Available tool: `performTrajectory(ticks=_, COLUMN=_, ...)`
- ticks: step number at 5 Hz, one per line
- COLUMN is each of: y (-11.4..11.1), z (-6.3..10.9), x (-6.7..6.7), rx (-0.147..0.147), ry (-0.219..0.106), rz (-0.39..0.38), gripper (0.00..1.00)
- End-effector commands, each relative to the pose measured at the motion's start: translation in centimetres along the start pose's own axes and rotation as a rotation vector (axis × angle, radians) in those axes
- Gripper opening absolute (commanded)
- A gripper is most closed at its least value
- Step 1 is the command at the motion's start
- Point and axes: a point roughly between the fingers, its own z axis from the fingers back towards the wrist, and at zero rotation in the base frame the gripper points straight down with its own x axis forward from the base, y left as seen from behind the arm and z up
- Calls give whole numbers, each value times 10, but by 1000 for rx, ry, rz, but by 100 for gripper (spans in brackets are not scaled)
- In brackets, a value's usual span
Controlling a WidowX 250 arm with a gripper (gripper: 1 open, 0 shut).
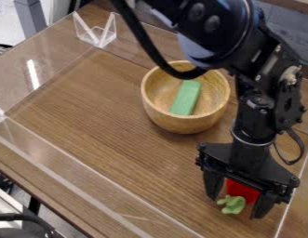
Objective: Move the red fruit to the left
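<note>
The red fruit (241,194) rests on the wooden table near the front right corner, its light-green stem (227,204) poking toward the camera. My black gripper (241,191) points straight down over it, with the fingers (213,188) standing open on either side of the fruit. Much of the fruit is hidden behind the gripper body. Whether the pads touch it cannot be made out.
A wooden bowl (156,102) holding a green rectangular block (186,97) sits behind the gripper. Clear acrylic walls (45,139) fence the wooden table (94,102). The arm (231,46) reaches in from the top.
</note>
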Motion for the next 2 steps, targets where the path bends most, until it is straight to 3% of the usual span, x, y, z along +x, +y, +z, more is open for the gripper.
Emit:
performTrajectory(ticks=1, y=-6, z=12, x=8, rx=-25, ry=-45, rz=-4, gripper=0)
performTrajectory(ticks=2, y=-5, z=22, x=7, rx=-29, ry=-52, rz=-9, gripper=0)
